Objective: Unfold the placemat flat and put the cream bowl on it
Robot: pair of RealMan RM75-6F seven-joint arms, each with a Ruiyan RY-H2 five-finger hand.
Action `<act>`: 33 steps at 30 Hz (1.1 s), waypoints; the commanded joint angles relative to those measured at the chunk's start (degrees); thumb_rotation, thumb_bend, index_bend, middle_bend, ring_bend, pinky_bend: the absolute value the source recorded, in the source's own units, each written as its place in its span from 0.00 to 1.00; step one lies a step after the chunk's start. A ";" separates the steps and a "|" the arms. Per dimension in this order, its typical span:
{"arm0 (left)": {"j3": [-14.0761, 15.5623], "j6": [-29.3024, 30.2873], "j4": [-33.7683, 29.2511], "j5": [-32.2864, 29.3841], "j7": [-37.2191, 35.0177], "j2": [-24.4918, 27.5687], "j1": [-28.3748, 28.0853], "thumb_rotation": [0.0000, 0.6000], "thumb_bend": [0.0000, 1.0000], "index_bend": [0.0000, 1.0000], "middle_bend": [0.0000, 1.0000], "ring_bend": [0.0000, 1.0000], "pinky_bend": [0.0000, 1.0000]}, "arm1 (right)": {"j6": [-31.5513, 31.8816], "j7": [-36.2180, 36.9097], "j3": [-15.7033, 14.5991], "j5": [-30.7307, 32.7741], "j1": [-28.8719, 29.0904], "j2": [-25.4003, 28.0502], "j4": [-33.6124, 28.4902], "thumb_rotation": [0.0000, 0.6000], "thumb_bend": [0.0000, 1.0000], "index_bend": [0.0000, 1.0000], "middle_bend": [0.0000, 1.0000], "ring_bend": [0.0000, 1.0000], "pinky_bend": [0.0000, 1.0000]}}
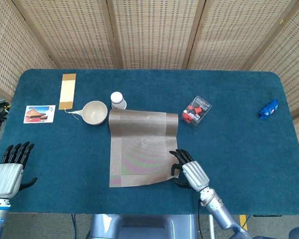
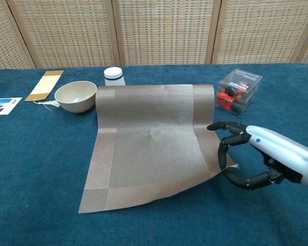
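the placemat [image 1: 142,147] lies opened out on the tabletop [image 1: 239,144], mostly flat, though the chest view shows its near right corner lifted where the right robot hand [image 2: 256,156] pinches it between thumb and curled fingers. so the unfolding looks nearly done: what seems left is to lay that corner down, let go, and move the cream bowl [image 1: 95,112], which sits just off the mat's far left corner, not on it. the left robot hand [image 1: 11,169] hovers over the near left edge, fingers apart and holding nothing; only the head view shows it. the head view also takes in a blue thing [image 1: 268,109] at the far right edge, while the chest view alone makes the raised corner and the grip plain.
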 commanded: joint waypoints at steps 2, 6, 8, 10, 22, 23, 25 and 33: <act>0.03 0.06 -0.05 0.09 0.41 -0.09 0.01 1.00 0.16 0.00 0.00 0.00 0.00 | 2.73 -0.41 -1.11 -0.62 -2.03 4.05 -2.85 1.00 0.62 0.65 0.17 0.00 0.00; 0.10 0.25 -0.20 0.34 0.78 -0.17 0.05 1.00 0.15 0.00 0.00 0.00 0.00 | 4.38 -0.23 -1.81 -0.80 -3.43 6.91 -3.85 1.00 0.61 0.65 0.17 0.00 0.00; 0.12 0.37 -0.27 0.49 0.98 -0.23 0.06 1.00 0.15 0.00 0.00 0.00 0.00 | 5.06 -0.20 -2.04 -0.74 -4.07 8.34 -4.02 1.00 0.61 0.66 0.17 0.00 0.00; 0.18 0.36 -0.37 0.56 1.16 -0.28 0.07 1.00 0.15 0.00 0.00 0.00 0.00 | 5.73 -0.37 -2.11 -0.63 -4.66 9.83 -3.84 1.00 0.61 0.66 0.18 0.00 0.00; 0.13 0.32 -0.61 0.44 1.48 -0.30 0.09 1.00 0.16 0.00 0.00 0.00 0.00 | 3.80 -1.86 0.41 3.24 -4.82 15.36 -0.52 1.00 0.60 0.68 0.19 0.02 0.00; 0.13 0.29 -0.59 0.41 1.48 -0.30 0.09 1.00 0.16 0.00 0.00 0.00 0.00 | 3.44 -2.06 0.57 3.55 -4.74 15.70 -0.43 1.00 0.60 0.68 0.19 0.02 0.00; 0.09 0.21 -0.56 0.32 1.50 -0.31 0.06 1.00 0.15 0.00 0.00 0.00 0.00 | 2.61 -2.97 0.95 4.31 -4.56 16.62 -0.02 1.00 0.60 0.68 0.19 0.02 0.00; 0.10 0.08 -0.54 0.33 1.63 -0.37 0.00 1.00 0.15 0.00 0.00 0.00 0.00 | 0.81 -9.42 2.57 7.20 -4.27 19.52 2.33 1.00 0.59 0.69 0.20 0.02 0.00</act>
